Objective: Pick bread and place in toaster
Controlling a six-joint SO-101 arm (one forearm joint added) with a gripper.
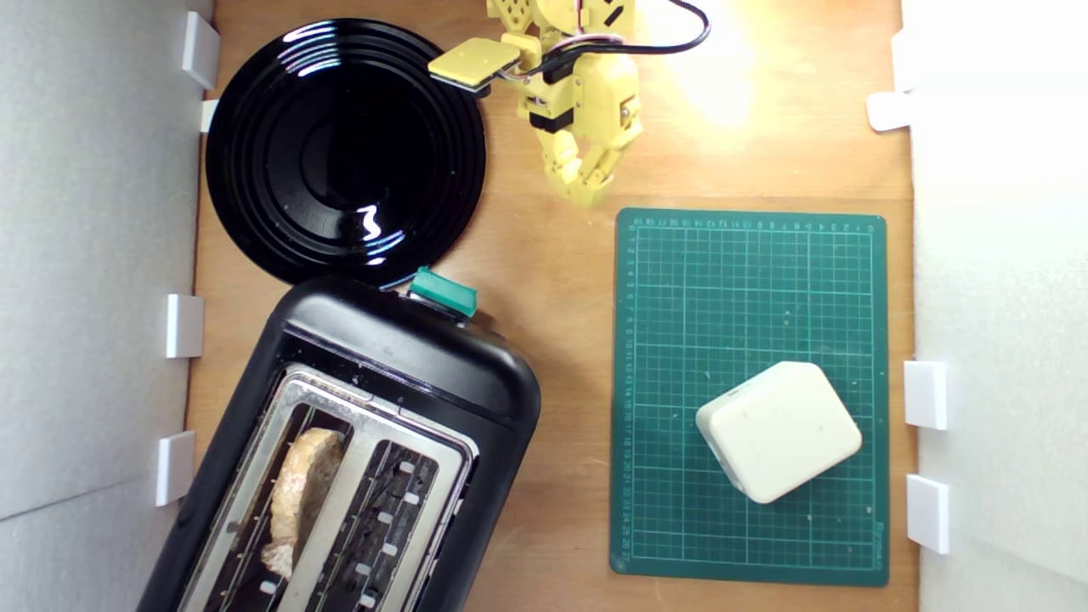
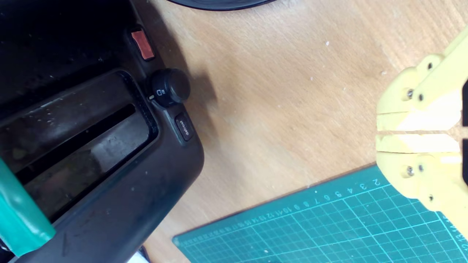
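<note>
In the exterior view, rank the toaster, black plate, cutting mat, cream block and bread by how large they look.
1. toaster, though the frame cuts it off
2. cutting mat
3. black plate
4. cream block
5. bread, partly sunk in a slot

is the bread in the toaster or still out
In: the bread stands in the slot of the toaster nearer the exterior view's left; the other slot is empty.

Toaster [image 1: 408,374] at the exterior view's lower left, angled. Bread [image 1: 302,493] stands in its slot nearer that view's left. Plate [image 1: 344,149] just above the toaster, nearly touching. Cutting mat [image 1: 748,280] on that view's right; block [image 1: 778,429] lies on the mat. Gripper [image 1: 588,194] between plate and mat, empty.
</note>
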